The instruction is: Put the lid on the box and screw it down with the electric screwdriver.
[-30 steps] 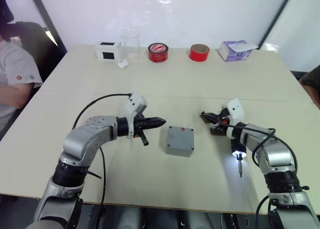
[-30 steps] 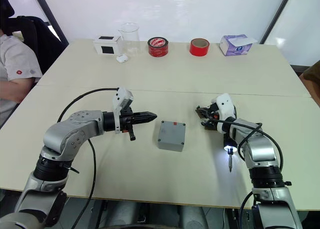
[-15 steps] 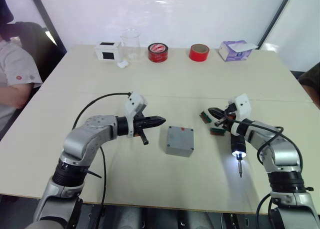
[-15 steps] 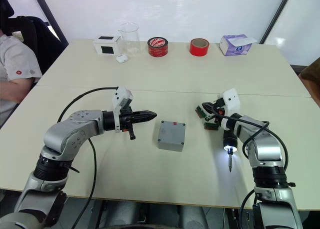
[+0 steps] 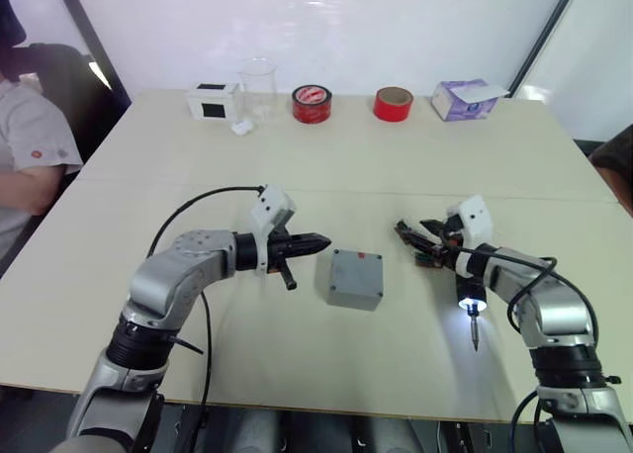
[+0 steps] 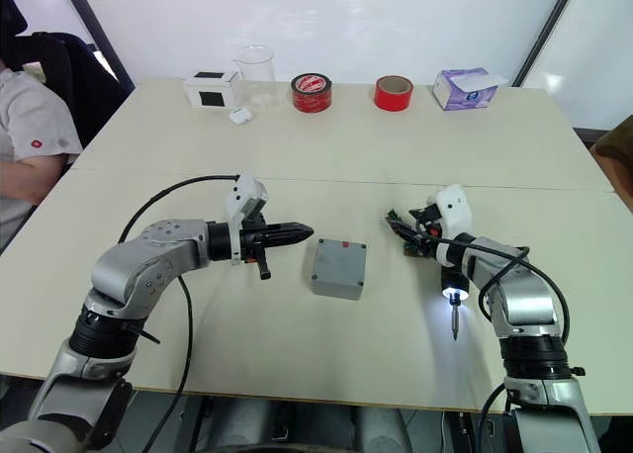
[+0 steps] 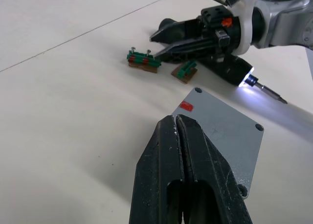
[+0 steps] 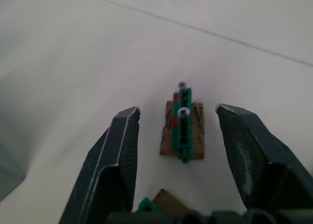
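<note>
The right tool hangs with its black fingers spread on either side of a small green-and-brown holder with screws on the pale bench. The long dark electric screwdriver, its tip lit white, sits along that forearm just below the tool. The left tool, fingers pressed together and holding nothing, points at the square grey lid with the small red spot, which already sits on the grey box. By my judgement, screws remain to be fetched and driven. No legible writing shows anywhere.
</note>
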Available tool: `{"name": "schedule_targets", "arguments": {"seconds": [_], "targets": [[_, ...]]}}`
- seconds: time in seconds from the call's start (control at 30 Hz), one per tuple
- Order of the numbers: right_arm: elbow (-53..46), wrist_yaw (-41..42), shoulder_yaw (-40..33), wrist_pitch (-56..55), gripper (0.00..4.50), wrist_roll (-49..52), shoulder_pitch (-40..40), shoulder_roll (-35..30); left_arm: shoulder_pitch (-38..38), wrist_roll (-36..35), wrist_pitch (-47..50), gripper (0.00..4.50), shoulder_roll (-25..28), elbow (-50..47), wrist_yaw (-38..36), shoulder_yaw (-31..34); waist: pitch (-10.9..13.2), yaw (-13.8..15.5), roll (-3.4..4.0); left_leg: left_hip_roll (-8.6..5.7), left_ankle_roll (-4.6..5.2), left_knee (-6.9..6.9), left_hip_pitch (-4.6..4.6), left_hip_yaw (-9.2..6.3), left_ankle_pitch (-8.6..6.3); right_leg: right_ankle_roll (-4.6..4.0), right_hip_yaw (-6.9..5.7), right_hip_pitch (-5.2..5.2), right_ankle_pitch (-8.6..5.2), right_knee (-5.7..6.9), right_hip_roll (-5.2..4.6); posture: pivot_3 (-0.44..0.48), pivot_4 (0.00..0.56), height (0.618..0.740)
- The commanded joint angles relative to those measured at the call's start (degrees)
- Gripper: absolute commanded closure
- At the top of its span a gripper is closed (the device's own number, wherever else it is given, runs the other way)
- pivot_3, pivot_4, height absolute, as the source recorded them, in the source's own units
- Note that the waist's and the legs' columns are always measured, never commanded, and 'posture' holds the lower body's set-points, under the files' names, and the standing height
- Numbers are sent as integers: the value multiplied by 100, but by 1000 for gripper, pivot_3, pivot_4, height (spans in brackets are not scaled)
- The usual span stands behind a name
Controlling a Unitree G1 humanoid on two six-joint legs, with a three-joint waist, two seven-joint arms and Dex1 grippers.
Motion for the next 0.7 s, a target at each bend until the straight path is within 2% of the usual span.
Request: {"name": "schedule_targets", "arguments": {"seconds": [0.03, 0.1, 0.2, 0.27, 0.7], "targets": [[26, 2, -56, -182, 2139, -42, -117, -9, -53, -17, -50, 4500, 31, -138, 30, 43, 0, 1, 0, 0, 0, 0, 0, 0, 0, 0, 0, 0, 0, 0, 0, 0, 150, 740], [86, 17, -45, -215, 2139, -53, -152, 17, -48, -22, -48, 4500, 34, -142, 36, 44, 0, 4, 0, 0, 0, 0, 0, 0, 0, 0, 0, 0, 0, 0, 0, 0, 150, 740], [159, 23, -31, -254, 2895, -76, -203, 37, -23, -26, -57, 4500, 42, -146, 39, 46, 0, 1, 0, 0, 0, 0, 0, 0, 0, 0, 0, 0, 0, 0, 0, 0, 150, 740], [196, 31, -24, -276, 3745, -82, -224, 38, -10, -28, -60, 4500, 45, -149, 42, 47, 0, 0, 0, 0, 0, 0, 0, 0, 0, 0, 0, 0, 0, 0, 0, 0, 150, 740], [274, 49, 42, -354, 3745, -112, -270, 61, 42, -18, -88, 4500, 48, -175, 73, 23, 0, 2, 0, 0, 0, 0, 0, 0, 0, 0, 0, 0, 0, -1, 0, 0, 150, 740]]}}
